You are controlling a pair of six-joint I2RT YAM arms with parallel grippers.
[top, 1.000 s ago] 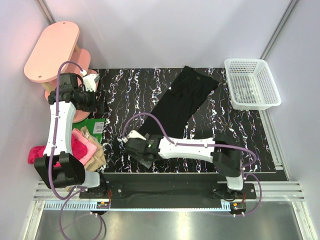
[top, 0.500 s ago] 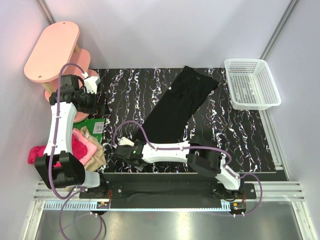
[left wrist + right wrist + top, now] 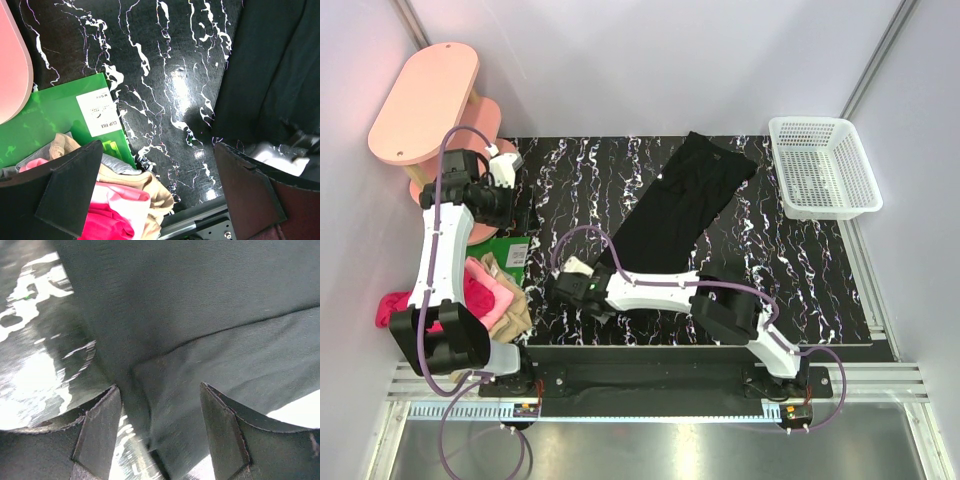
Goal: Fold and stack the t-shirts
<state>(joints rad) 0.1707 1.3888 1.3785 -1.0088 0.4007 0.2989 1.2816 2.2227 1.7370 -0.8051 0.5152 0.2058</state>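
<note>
**Status: shirt 1 mid-fold, nothing stacked**

- black cloth t-shirt lies diagonally across the black marbled table as a long narrow band. Looks folded lengthwise already, but I can't confirm the layers.
- right gripper is reached across to the band's near-left end. Its jaws are partly apart, straddling a hem or fold line of the black cloth. No clamp on the fabric is visible.
- left gripper hangs over the table's left side, jaws at full spread, holding nothing.
- heap of pink, magenta and tan cloth tees sits crumpled off the table's left edge, partly on top of the flat green packet. My read: untouched.
- white plastic mesh basket at far right shows no cloth inside.

Progress, my judgement: early. At most 1 lengthwise fold is done on 1 shirt. Left to do: cross-folds on the black one, then the whole heap, then stacking. No folded stack is visible anywhere.
</note>
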